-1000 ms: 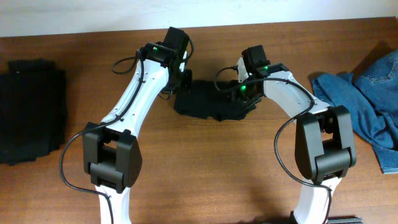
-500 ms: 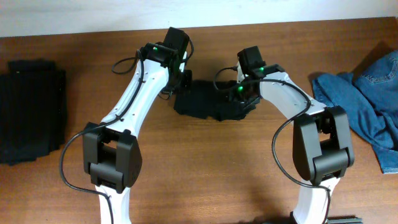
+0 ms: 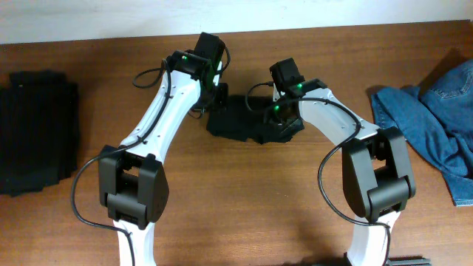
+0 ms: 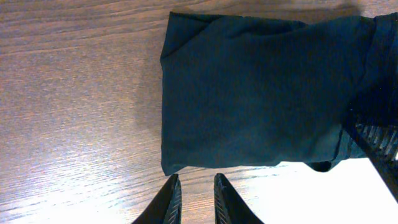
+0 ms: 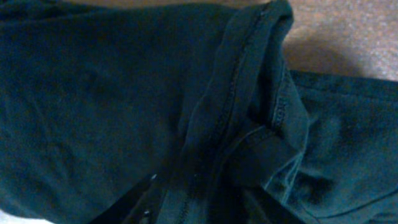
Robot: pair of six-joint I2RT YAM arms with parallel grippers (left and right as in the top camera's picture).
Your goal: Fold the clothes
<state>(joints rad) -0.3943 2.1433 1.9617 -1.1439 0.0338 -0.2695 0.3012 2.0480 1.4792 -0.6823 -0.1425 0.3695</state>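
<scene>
One of the clothes, a black garment, lies folded into a rough rectangle at the middle back of the table. In the left wrist view its flat panel fills the upper frame. My left gripper hovers just off its near edge over bare wood, jaws a narrow gap apart with nothing between them; from overhead it sits at the garment's left end. My right gripper presses down on the garment's right part. Its dark fingers stand apart either side of a raised seam fold of the cloth.
A stack of folded black clothes lies at the table's left edge. Crumpled blue jeans lie at the right edge. The brown wooden table runs to the white wall at the back.
My right arm has swung left, further onto the black garment, and its jaws have narrowed around the seam fold. The left arm and gripper have not moved.
</scene>
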